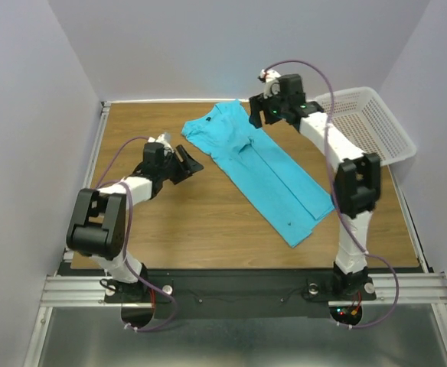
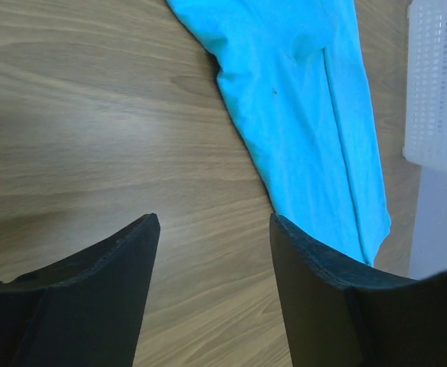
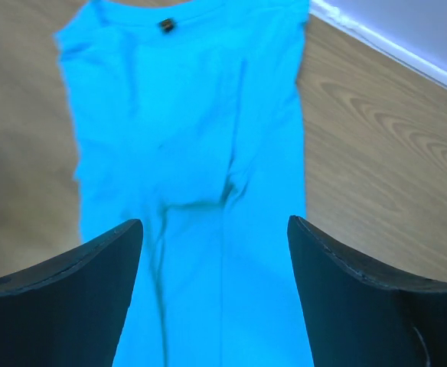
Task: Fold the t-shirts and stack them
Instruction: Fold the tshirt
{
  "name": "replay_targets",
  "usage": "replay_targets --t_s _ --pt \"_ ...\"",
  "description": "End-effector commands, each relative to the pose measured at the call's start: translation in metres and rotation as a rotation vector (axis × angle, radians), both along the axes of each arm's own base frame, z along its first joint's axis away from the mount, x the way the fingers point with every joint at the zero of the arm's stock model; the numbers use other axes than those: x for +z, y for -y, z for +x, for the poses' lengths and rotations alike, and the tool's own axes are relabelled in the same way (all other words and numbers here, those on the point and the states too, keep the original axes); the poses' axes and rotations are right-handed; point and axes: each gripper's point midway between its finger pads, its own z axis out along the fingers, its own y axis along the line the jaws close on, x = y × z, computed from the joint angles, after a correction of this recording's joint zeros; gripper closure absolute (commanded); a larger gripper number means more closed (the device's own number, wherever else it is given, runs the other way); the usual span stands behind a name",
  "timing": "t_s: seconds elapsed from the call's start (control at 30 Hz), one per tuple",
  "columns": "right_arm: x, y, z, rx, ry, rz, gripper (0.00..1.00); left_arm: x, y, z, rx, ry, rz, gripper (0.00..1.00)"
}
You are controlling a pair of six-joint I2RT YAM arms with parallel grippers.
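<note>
One turquoise t-shirt [image 1: 265, 172] lies flat on the wooden table [image 1: 200, 222], folded into a long narrow strip. It runs diagonally from back centre to front right, its collar end at the back. My right gripper [image 1: 256, 118] hovers over that end, open with nothing in it. In the right wrist view the t-shirt [image 3: 193, 138] fills the space under the right gripper [image 3: 214, 225], and its dark neck label [image 3: 166, 25] shows at the top. My left gripper [image 1: 191, 163] is open over bare wood just left of the shirt. The left wrist view shows the t-shirt [image 2: 308, 115] beyond the left gripper [image 2: 212, 222].
A white perforated plastic basket [image 1: 369, 122] stands at the back right corner of the table, partly over its edge, and shows as the basket [image 2: 438, 84] in the left wrist view. White walls close in the table at the back and sides.
</note>
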Motion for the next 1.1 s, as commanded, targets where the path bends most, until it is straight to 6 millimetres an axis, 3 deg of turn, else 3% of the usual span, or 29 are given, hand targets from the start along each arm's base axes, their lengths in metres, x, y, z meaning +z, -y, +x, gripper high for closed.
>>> replay_targets --t_s 0.0,0.03,0.07,0.1,0.13,0.17,0.2,0.23,0.3,0.43,0.6,0.73,1.07 --pt "0.017 0.021 -0.054 0.188 0.023 0.009 0.19 0.017 0.035 0.019 0.002 0.049 -0.048 0.33" --pt "0.034 0.028 -0.067 0.194 0.055 0.008 0.21 0.01 0.041 0.02 0.016 0.017 -0.059 0.33" --pt "0.012 0.038 -0.085 0.189 -0.002 -0.002 0.24 0.011 0.059 0.016 -0.011 0.012 -0.07 0.33" --pt "0.01 0.048 -0.092 0.18 -0.009 -0.003 0.3 0.005 0.069 0.015 -0.016 -0.005 -0.075 0.35" --pt "0.023 0.058 -0.101 0.16 0.019 -0.008 0.34 0.005 0.079 0.013 -0.009 -0.032 -0.105 0.37" --pt "0.021 0.065 -0.106 0.145 0.013 -0.012 0.41 0.006 0.091 0.009 -0.024 -0.039 -0.12 0.37" --pt "0.007 0.074 -0.117 0.125 -0.025 -0.017 0.46 0.009 0.112 0.0 -0.057 -0.046 -0.138 0.37" --pt "0.018 0.089 -0.12 0.084 -0.004 -0.013 0.47 0.007 0.123 -0.004 -0.046 -0.076 -0.163 0.37" --pt "0.01 0.113 -0.127 0.026 -0.031 -0.001 0.46 0.002 0.148 -0.023 -0.072 -0.12 -0.188 0.37" --pt "0.013 0.144 -0.139 -0.054 -0.037 0.026 0.44 -0.018 0.171 -0.057 -0.052 -0.265 -0.246 0.37" --pt "0.02 0.156 -0.147 -0.09 -0.026 0.046 0.43 -0.037 0.185 -0.08 -0.037 -0.341 -0.26 0.42" --pt "0.024 0.157 -0.149 -0.099 -0.023 0.059 0.43 -0.047 0.187 -0.08 -0.022 -0.362 -0.255 0.63" --pt "0.03 0.165 -0.148 -0.123 -0.015 0.081 0.43 -0.087 0.175 -0.091 -0.021 -0.421 -0.149 0.62"
